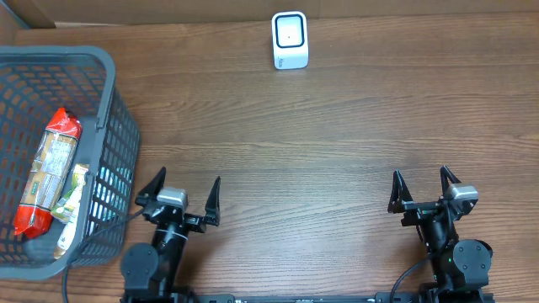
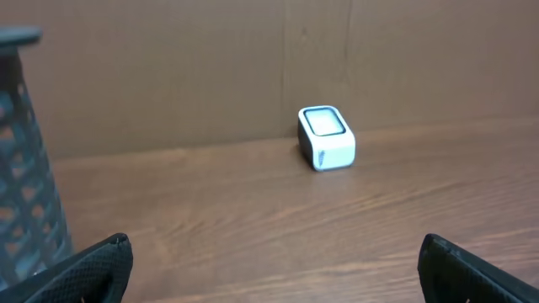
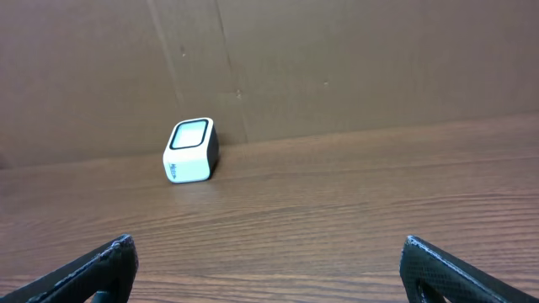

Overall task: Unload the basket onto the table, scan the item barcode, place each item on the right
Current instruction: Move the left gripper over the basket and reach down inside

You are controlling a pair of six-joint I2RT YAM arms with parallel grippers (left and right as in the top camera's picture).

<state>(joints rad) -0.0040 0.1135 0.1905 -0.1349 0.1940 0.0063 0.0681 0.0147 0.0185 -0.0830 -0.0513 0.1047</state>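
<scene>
A red and tan snack packet lies in the dark grey basket at the left, with a smaller green and white packet beside it. No barcode shows on either. The white scanner stands at the table's far edge, also seen as a small white box from the left wrist and as the scanner from the right wrist. My left gripper sits open near the front edge, just right of the basket, holding nothing. My right gripper is open at the front right, nothing between its fingers.
A brown cardboard wall backs the wooden table behind the scanner. The basket wall rises close on the left of the left gripper. A black cable runs past the basket's front corner.
</scene>
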